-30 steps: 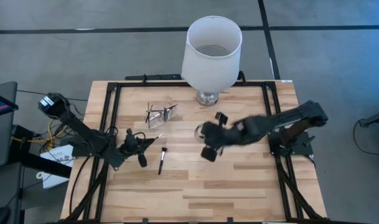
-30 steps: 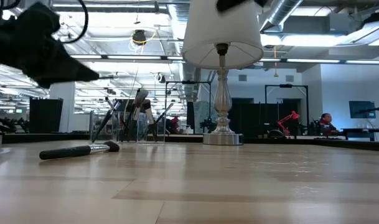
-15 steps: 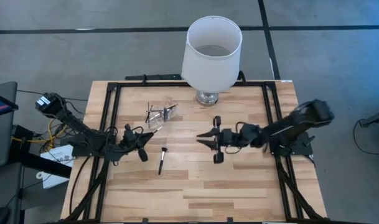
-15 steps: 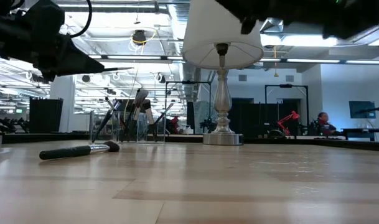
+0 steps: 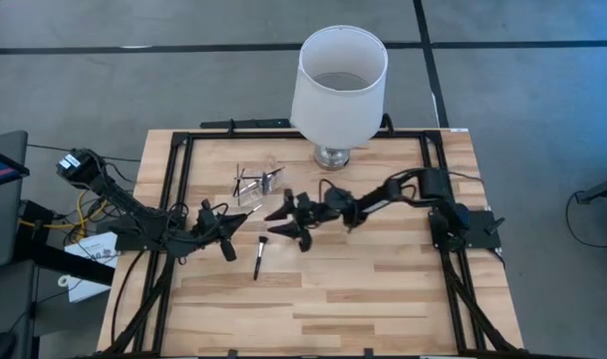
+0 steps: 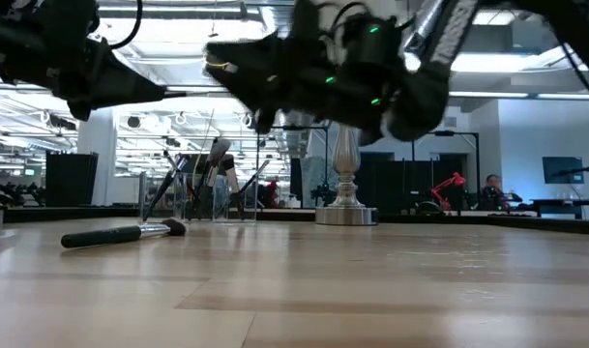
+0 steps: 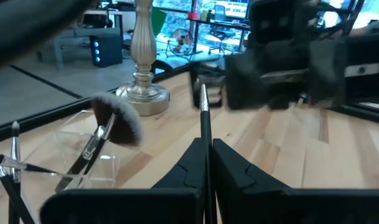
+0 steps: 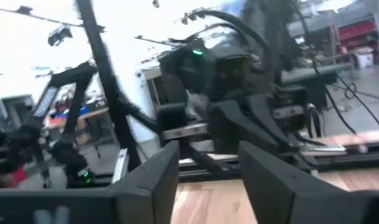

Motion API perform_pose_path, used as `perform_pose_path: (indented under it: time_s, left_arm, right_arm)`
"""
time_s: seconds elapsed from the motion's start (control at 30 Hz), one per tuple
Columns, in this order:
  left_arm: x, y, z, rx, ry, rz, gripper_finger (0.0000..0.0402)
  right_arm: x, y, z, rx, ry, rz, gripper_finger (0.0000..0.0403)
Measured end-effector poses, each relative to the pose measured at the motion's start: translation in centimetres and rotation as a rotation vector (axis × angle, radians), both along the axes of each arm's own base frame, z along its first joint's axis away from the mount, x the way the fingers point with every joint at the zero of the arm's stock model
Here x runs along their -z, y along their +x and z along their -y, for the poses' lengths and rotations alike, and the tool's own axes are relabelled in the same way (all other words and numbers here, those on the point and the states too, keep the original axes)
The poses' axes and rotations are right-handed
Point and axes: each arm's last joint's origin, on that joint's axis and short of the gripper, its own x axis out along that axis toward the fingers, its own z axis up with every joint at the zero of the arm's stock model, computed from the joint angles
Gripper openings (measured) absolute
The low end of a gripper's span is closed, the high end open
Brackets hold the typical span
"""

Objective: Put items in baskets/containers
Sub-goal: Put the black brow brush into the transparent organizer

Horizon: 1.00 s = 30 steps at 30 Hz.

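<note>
My left gripper hovers over the table's left part, shut on a thin dark makeup brush whose free end points at my right gripper. My right gripper reaches in from the right with open fingers, its tips close to that free end but touching nothing. A second brush lies flat on the wood, near side of both grippers. The clear plastic case stands toward the far edge, with several brushes sticking out of it, one with a broad fluffy head. My left gripper pinches the thin brush's handle between its two shut fingers. The handle lies along the fingers and sticks out past their tips. The brush is lifted clear of the table, about level, its free end toward the table's right.
A big white lampshade on a silver and glass base stands at the far edge, just beyond the right arm. Black rails frame the table's left, right and far sides. Bare wood spreads across the near half.
My right gripper has swung from the table's right-centre toward the left, turning until its open fingers point at the left gripper and the brush's free end. The left gripper has kept its hold on the brush and stayed about where it was.
</note>
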Motion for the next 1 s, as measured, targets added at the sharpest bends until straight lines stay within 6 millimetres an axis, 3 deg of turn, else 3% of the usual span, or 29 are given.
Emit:
perform_pose_path:
  time_s: [0.2,0.4,0.7,1.0]
  left_arm:
    - [-0.2,0.0,0.0,0.005,0.032,-0.005,0.0011]
    - [-0.4,0.1,0.1,0.017,0.054,-0.004,0.0011]
    - [-0.4,0.1,0.1,0.031,0.050,-0.002,0.0011]
    - [-0.5,0.1,0.1,0.033,0.047,0.002,0.0011]
  right_arm:
    - [1.1,2.1,1.3,-0.047,0.078,-0.035,0.0201]
    - [1.1,2.5,2.2,0.009,0.087,-0.030,0.0199]
    - [-0.1,3.9,2.3,0.003,0.082,-0.034,0.0161]
    - [0.0,4.6,1.9,0.007,0.047,-0.099,0.0085]
